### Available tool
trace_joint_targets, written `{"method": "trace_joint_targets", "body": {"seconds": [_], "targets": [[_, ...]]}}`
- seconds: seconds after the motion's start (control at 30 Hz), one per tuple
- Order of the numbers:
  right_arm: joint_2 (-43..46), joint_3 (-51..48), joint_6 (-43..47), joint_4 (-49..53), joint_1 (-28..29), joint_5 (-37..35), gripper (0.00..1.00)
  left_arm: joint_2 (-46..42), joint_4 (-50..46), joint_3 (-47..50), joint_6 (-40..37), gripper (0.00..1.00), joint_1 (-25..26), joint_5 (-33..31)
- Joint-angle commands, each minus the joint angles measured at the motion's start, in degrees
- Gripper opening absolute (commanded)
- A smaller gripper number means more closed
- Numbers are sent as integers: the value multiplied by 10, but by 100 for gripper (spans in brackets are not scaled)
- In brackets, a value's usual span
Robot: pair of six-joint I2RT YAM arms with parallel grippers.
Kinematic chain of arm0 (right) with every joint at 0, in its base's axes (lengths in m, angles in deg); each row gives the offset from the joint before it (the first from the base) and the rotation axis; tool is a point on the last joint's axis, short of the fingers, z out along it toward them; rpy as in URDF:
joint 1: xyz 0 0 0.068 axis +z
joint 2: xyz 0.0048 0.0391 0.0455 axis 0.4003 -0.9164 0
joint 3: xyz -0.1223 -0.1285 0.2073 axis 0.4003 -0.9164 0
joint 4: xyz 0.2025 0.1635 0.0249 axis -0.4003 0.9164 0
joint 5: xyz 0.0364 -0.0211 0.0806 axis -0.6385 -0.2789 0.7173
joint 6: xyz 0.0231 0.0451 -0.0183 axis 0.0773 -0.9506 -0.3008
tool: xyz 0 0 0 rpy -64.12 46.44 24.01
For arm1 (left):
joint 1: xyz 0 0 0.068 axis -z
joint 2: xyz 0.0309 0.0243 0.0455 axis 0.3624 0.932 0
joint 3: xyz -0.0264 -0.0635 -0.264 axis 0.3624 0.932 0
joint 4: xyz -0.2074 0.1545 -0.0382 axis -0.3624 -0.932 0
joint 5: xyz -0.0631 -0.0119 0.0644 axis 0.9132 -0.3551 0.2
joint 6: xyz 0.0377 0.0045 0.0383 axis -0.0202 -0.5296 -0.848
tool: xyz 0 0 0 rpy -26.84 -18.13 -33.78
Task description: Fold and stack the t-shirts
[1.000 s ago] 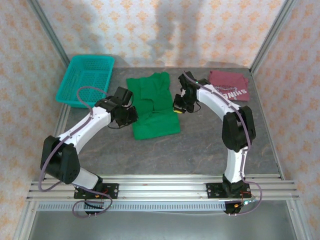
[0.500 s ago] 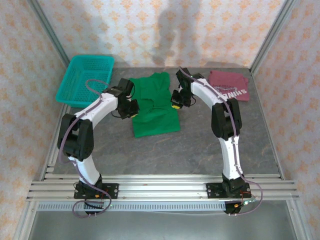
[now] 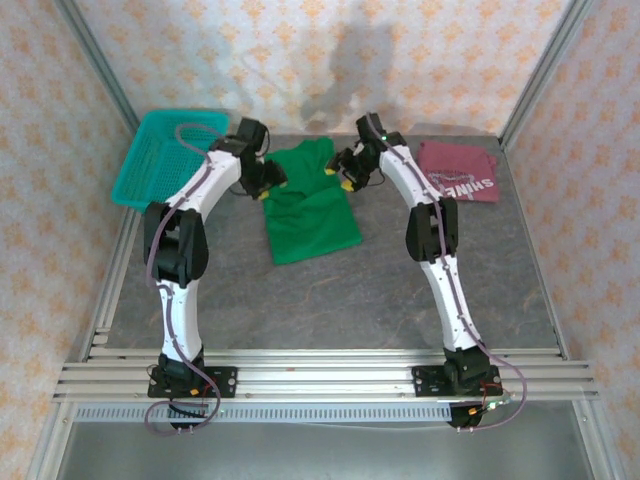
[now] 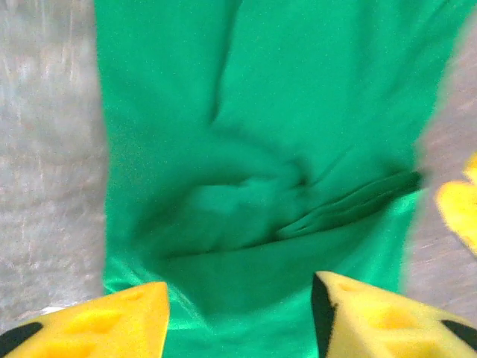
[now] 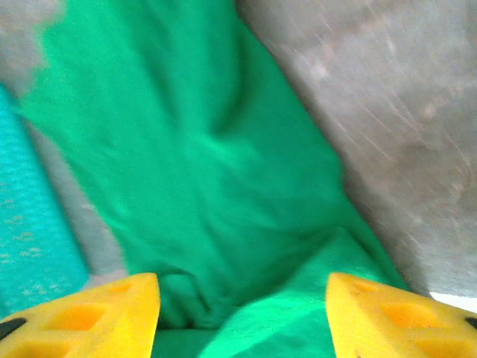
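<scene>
I have my left gripper (image 3: 264,177) at the left edge of the green shirt (image 3: 312,210) and my right gripper (image 3: 346,173) at its right edge, with the shirt's far edge running beyond them. Behind both grippers the shirt lies flat in a long strip. Past its near hem the grey table (image 3: 400,290) is bare and wide, the best open room I have. On the left wrist camera the yellow fingers (image 4: 112,321) are spread wide, with green cloth across the gap. I cannot tell whether they touch it. Ahead of them lies a creased fold. The shirt's left edge runs straight ahead just outside the left finger, with bare table beyond it. A yellow finger of the other gripper shows just past the right edge. On the right wrist camera the fingers (image 5: 402,317) are also set wide, with a raised fold of green between them. To their right the cloth's edge slants away and grey table opens up. The basket (image 3: 165,158) sits just left of my left gripper, so that side is tight. The maroon shirt (image 3: 458,172) lies right of my right gripper, apart from it, with a bare strip between.
</scene>
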Motion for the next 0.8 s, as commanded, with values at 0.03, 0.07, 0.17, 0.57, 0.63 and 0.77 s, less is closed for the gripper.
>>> {"method": "trace_joint_targets", "body": {"seconds": [0.03, 0.07, 0.17, 0.57, 0.63, 0.77], "targets": [[183, -84, -19, -103, -19, 33, 69, -123, 7, -56, 52, 68, -7, -29], [223, -129, -8, -113, -22, 29, 70, -156, 28, -38, 60, 75, -7, -40], [328, -290, 18, -140, -23, 14, 73, -225, 52, 24, 61, 81, -7, -34], [495, -742, 76, -230, -19, 24, 76, -421, 126, 493, 79, 80, 40, 47], [488, -767, 76, -244, -16, 30, 75, -429, 175, 546, 108, 79, 46, 67], [460, -801, 52, -298, -10, 50, 72, -417, 243, 611, 148, 75, 52, 80]]}}
